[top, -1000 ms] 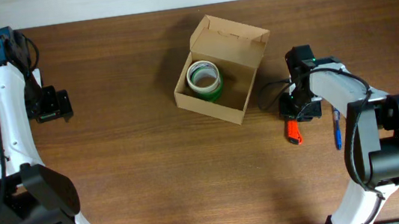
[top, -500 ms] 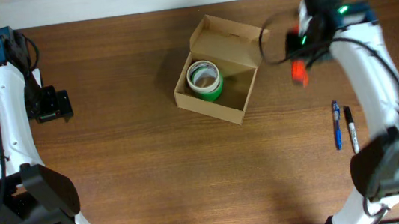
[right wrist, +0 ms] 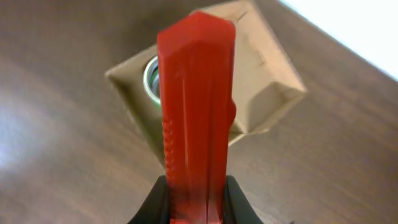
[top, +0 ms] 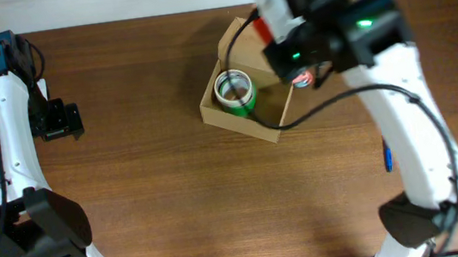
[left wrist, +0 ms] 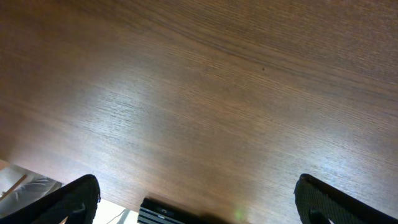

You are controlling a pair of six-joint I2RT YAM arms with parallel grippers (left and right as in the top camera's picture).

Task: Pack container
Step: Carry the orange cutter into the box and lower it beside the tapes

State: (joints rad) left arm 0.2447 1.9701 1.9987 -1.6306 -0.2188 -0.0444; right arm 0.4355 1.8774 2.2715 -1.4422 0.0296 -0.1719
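The container (top: 211,103), an open tan cardboard box with its flap lid raised at the back, stands at the table's middle back. A green and white tape roll (top: 234,91) lies inside it. My right gripper (top: 274,32) hovers above the box's right part, shut on a red utility knife (top: 262,28). In the right wrist view the knife (right wrist: 198,106) sticks up between the fingers (right wrist: 198,196), with the box (right wrist: 264,93) and the roll (right wrist: 152,78) below it. My left gripper (top: 55,121) is open and empty at the far left, over bare wood (left wrist: 199,200).
A blue pen (top: 386,158) lies on the table at the right, partly hidden by my right arm. A dark device edge (left wrist: 174,211) shows under the left gripper, at the table's edge.
My right gripper lifted the red knife off the table at the right and carried it up and left to above the box. The left arm has not moved.
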